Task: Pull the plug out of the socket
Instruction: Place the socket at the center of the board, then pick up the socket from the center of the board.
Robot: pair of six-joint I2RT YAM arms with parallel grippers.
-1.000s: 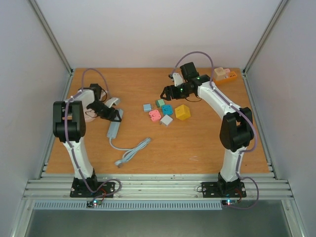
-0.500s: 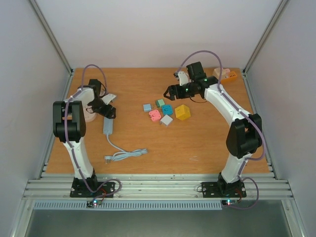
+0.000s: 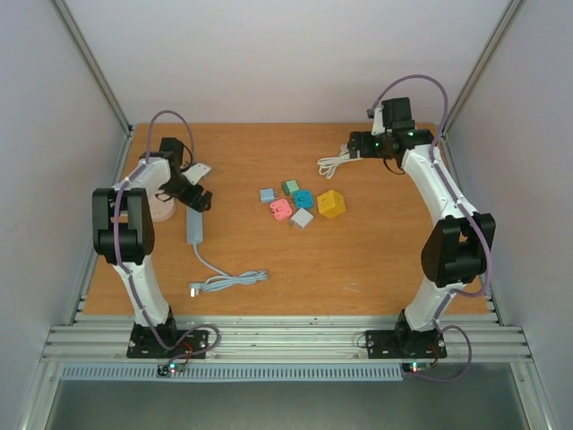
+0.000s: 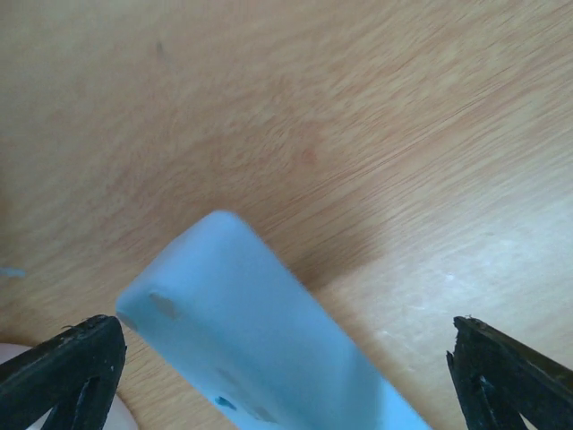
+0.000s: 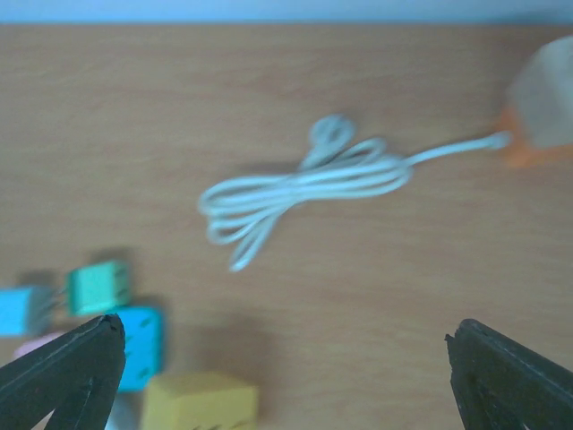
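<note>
Poised over the socket (image 4: 260,349) with left fingers (image 4: 63,372) spread wide — gripping nothing. Held above a white cable (image 5: 304,179) with right fingers (image 5: 63,376) splayed too.

Left pincer (image 4: 285,340), right pincer (image 5: 285,330) wider; white cable (image 5: 304,184) apparently free.

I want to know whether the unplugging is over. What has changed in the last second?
The left gripper opened its jaws and let go of the blue power strip, which swung straighter and now lies flat, its cord dragged left. The right gripper opened its jaws, left the white cable lying on the table and drew back toward the far right corner. The small coloured plugs stayed put.
</note>
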